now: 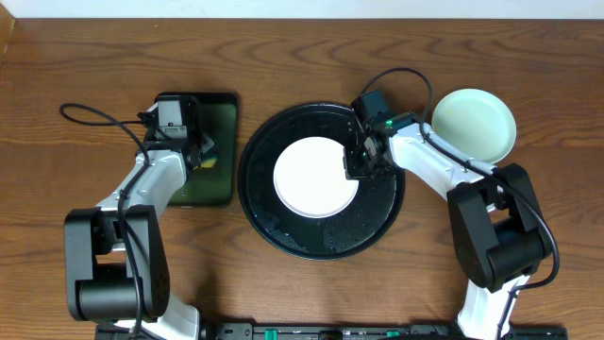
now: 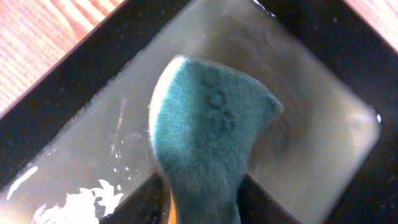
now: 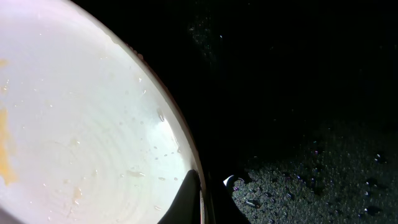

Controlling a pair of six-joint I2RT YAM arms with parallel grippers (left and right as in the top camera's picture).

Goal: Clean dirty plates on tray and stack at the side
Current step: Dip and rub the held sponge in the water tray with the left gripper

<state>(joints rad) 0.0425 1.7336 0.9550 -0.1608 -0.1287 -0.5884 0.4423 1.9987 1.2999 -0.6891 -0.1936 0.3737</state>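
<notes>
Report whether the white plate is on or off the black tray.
On it: the white plate lies within the rim of the black tray.

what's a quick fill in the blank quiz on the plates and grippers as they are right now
1. The white plate lies on a round tray whose colour is ___.
2. The right gripper is shut on that plate's ___.
3. The left gripper holds a ___ over the green rectangular tray.
4. The number of plates lying on the round tray is ___.

Missing words: black; rim; sponge; one.
</notes>
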